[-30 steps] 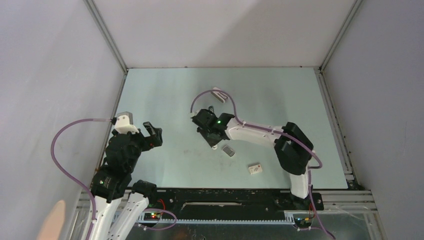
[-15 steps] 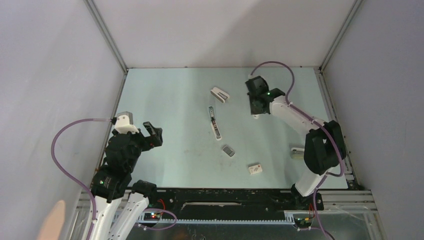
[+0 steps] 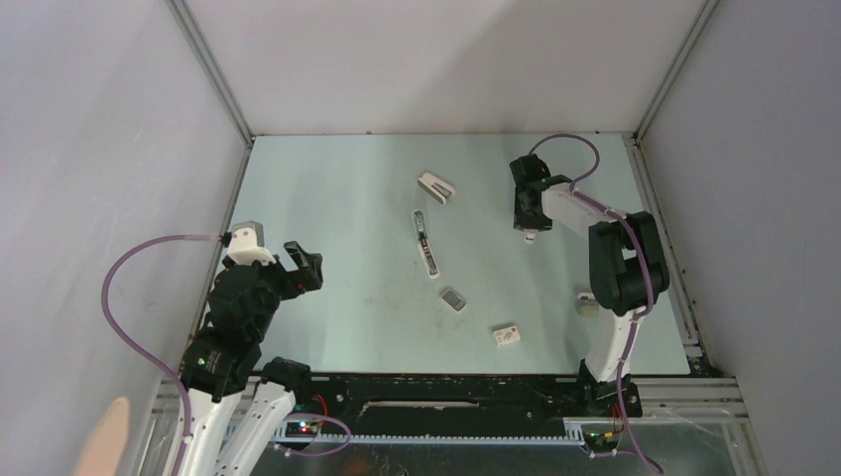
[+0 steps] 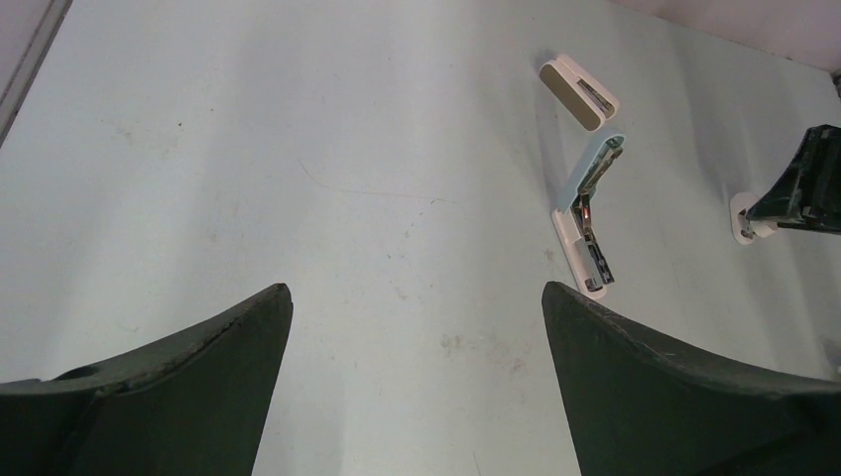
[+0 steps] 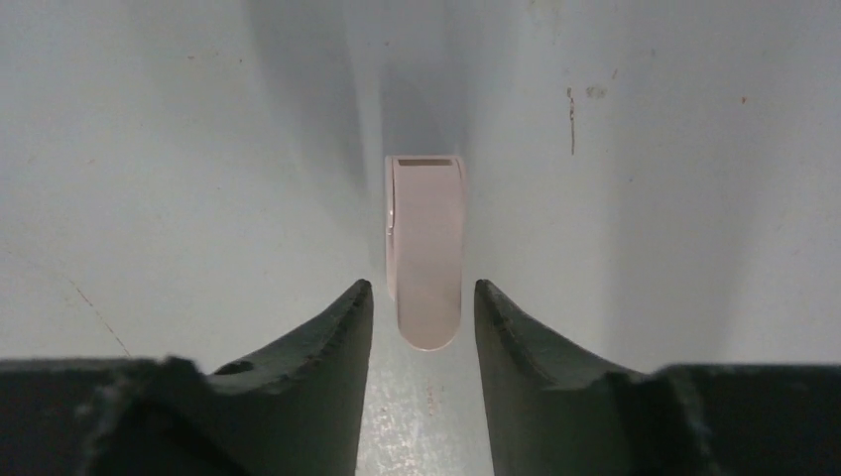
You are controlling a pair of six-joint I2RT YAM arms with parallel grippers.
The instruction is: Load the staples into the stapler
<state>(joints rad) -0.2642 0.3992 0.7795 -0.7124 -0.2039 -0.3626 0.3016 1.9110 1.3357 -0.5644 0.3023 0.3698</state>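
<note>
While the left hand (image 4: 415,290) hangs over the near-left part of the table (image 3: 337,198) w/ fingers wide apart and nothing btwn them, the right hand (image 5: 421,288) sits low at the far right. Its fingers are a little apart, straddling the near end of a white-and-cream stapler (image 5: 426,228) lying on the table. Thin gaps show on each side, so no clamp. The stapler (image 3: 426,243), slim and grey-green, lies opened out mid-table, well apart from both hands. The staples (image 3: 453,298) lie just near-right of it, not touching. A white wedge stapler (image 3: 435,186) sits beyond it. A small white box (image 3: 507,336) w/ a red mark lies near the staples, toward the front edge.
</note>
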